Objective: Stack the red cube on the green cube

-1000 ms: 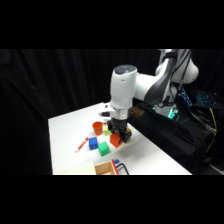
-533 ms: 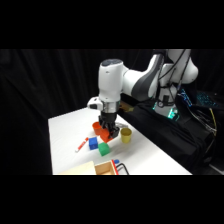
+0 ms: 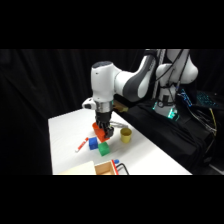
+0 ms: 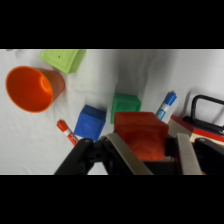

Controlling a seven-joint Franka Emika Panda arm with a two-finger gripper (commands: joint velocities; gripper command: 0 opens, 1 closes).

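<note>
Side view: a white worktop point(image 3: 65, 135) sits in a dark room hung with black drapery. The white arm's pincer point(image 3: 103, 131) is clenched on the red cube point(image 3: 99, 133), held above the worktop at centre frame. Just below it sit one blue cube point(image 3: 93, 143) and one green cube point(image 3: 103, 148), with an olive-yellow cup point(image 3: 125, 134) to the right.

Wrist view: the red cube point(image 4: 140, 135), matte and solid, is gripped between the two fingers point(image 4: 125, 155) at lower centre. Behind it lies the green cube point(image 4: 125, 106), with the blue cube point(image 4: 90, 121) to its left. One orange-red open cup point(image 4: 34, 88) stands upright at upper left, and one paler yellow-green cube point(image 4: 63, 58) sits at top.
</note>
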